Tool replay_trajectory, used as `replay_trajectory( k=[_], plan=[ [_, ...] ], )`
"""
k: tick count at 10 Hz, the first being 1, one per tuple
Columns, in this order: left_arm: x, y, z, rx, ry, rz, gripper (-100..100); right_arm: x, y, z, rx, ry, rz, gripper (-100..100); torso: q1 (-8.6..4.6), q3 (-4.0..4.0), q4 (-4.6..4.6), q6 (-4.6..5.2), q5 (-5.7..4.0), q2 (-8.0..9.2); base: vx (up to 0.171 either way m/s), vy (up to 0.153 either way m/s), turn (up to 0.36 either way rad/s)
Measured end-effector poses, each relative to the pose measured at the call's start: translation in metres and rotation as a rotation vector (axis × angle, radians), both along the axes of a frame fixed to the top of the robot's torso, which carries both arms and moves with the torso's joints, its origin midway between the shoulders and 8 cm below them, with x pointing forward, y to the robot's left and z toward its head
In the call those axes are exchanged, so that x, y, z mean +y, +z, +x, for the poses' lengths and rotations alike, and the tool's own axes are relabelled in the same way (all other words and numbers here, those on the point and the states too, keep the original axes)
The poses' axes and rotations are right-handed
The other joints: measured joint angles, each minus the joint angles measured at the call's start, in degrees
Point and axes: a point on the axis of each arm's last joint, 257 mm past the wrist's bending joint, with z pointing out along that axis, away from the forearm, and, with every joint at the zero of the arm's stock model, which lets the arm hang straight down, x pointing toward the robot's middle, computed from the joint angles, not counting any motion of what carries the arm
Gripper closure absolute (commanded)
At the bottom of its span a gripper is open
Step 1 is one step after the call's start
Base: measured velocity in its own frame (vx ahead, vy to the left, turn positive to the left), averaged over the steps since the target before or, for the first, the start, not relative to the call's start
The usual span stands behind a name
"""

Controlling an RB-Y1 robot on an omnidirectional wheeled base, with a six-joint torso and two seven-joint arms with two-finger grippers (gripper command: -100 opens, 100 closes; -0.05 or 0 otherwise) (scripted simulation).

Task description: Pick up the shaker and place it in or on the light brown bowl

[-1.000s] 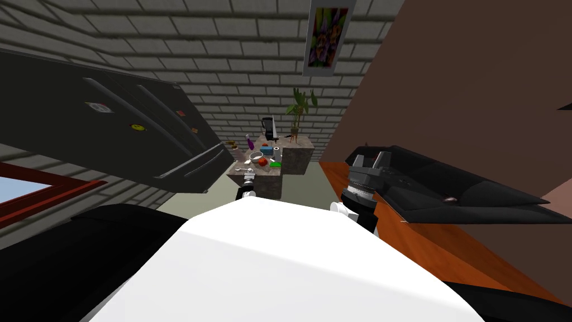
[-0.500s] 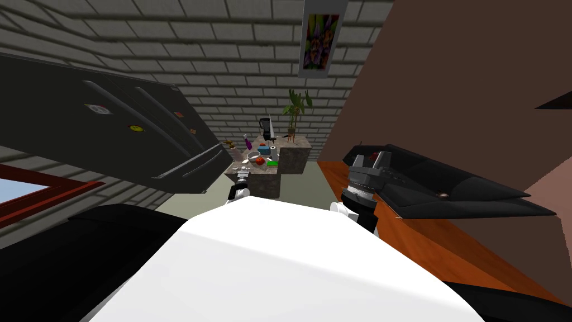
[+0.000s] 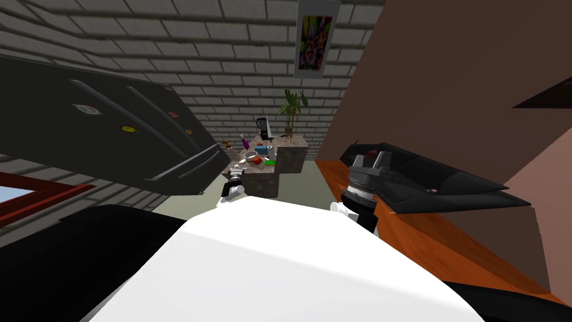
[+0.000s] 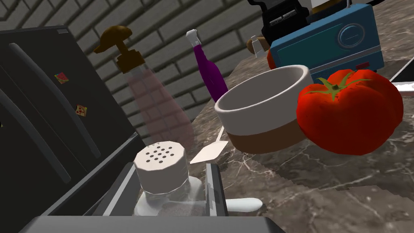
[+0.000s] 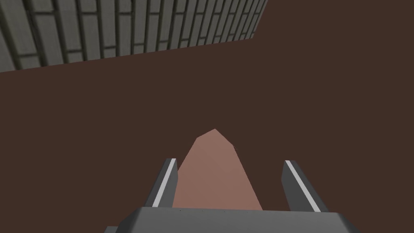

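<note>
Left end effector [image 4: 171, 172], clamped on the shaker [image 4: 161, 165], had drawn back off the table [image 4: 323, 180]; the bowl [image 4: 262, 109] waited just beyond it. Right end effector [image 5: 230, 166] hung open.

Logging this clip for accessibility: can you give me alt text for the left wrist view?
A shaker with a white perforated cap sits clamped in the left gripper at a marbled counter. Just beyond stand a white-and-light-brown bowl and a red tomato.

Polished veined marble counter [image 4: 323, 178], matt-capped clear glass shaker [image 4: 161, 176], glossy smooth tomato [image 4: 349, 111]
</note>
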Motion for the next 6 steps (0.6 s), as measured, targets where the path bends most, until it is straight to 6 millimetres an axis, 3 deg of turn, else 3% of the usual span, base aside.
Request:
replay_trajectory(
  k=[6],
  plan=[
    [0.066, 0.033, -0.009, -0.032, 0.098, -0.019, 100, 0.0, 0.0, 0.0, 0.0, 0.0, 0.0, 0, 0.15, 0.0, 0.03, 0.06, 0.08, -0.05, -0.005, -0.016, -0.079]
  ],
)
